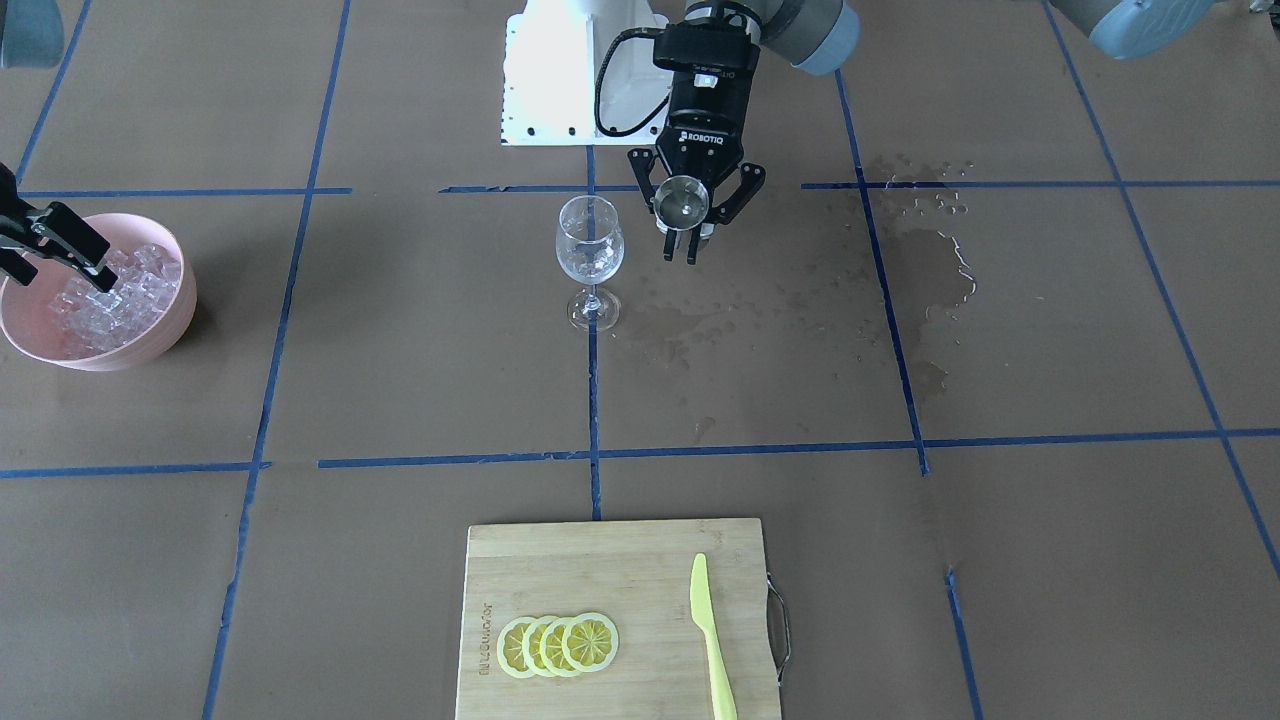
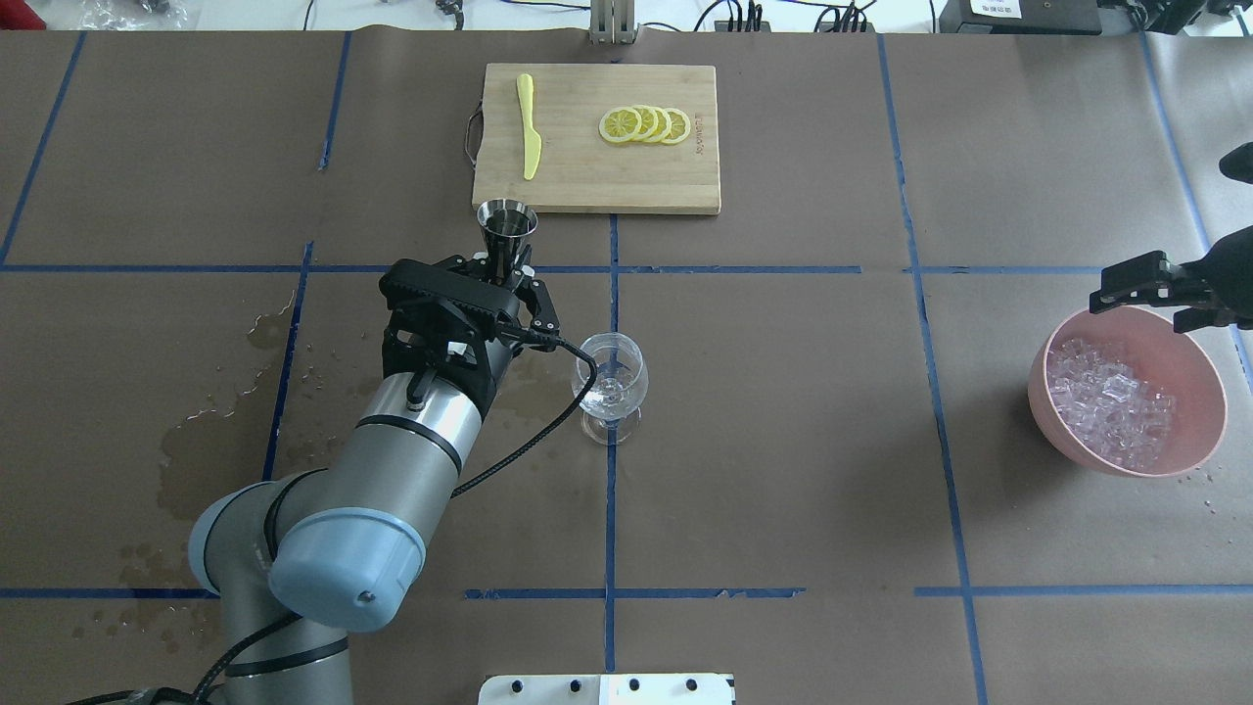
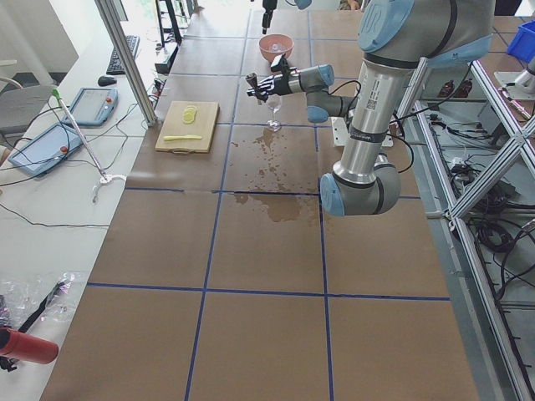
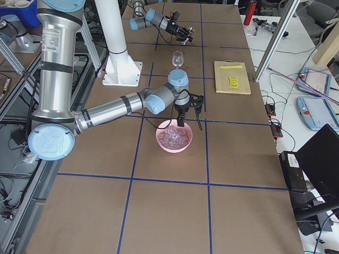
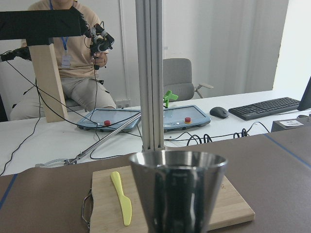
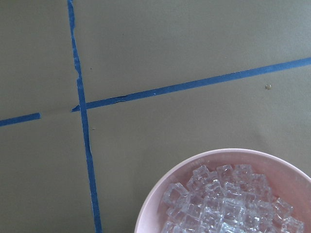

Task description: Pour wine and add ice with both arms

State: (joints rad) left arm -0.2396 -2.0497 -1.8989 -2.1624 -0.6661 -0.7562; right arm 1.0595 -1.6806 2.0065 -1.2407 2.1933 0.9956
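My left gripper [image 1: 682, 240] is shut on a steel jigger [image 1: 683, 200], held upright above the table just to my left of the wine glass [image 1: 590, 255]. The jigger's inside is hidden in the left wrist view [image 5: 177, 189]. The glass [image 2: 612, 387] stands upright, and I see no wine in it. My right gripper [image 1: 65, 278] is open and empty, just above the ice [image 1: 110, 295] heaped in a pink bowl [image 1: 175, 320]. The overhead view shows that gripper [image 2: 1137, 311] over the bowl's far rim. Ice [image 6: 223, 204] fills the bowl [image 6: 160, 194] in the right wrist view.
A bamboo cutting board [image 2: 587, 181] with lemon slices [image 2: 646, 124] and a yellow-green knife [image 2: 529, 137] lies at the far edge. Wet patches [image 1: 930, 260] mark the brown paper on my left side. The white robot base [image 1: 560, 70] is behind the glass.
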